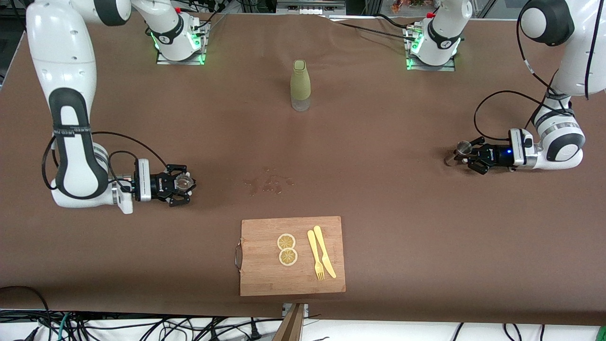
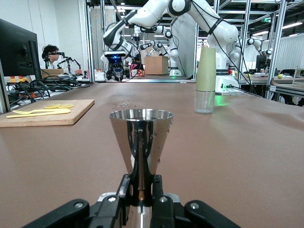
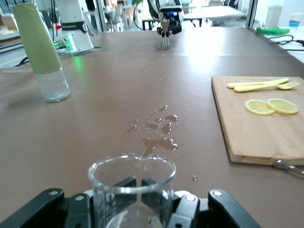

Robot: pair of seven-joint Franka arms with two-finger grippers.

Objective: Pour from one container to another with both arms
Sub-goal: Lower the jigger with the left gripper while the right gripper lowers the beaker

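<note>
Currently, the left hand (image 1: 466, 154), at frame right, is clamped on a conical steel measuring cup (image 2: 141, 137); the right hand (image 1: 182, 185), at frame left, grips a clear glass beaker (image 3: 131, 190), both low over the brown desk (image 1: 378, 199).

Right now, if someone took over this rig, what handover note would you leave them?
Left gripper: shut on a metal jigger, low at the left arm's end of the table.
Right gripper: shut on a glass beaker, low at the right arm's end.
Both cups are upright and far apart.
Spilled drops lie mid-table, between the bottle and the cutting board.
Done: both cups gripped.
Left: set them down and let go.
</note>
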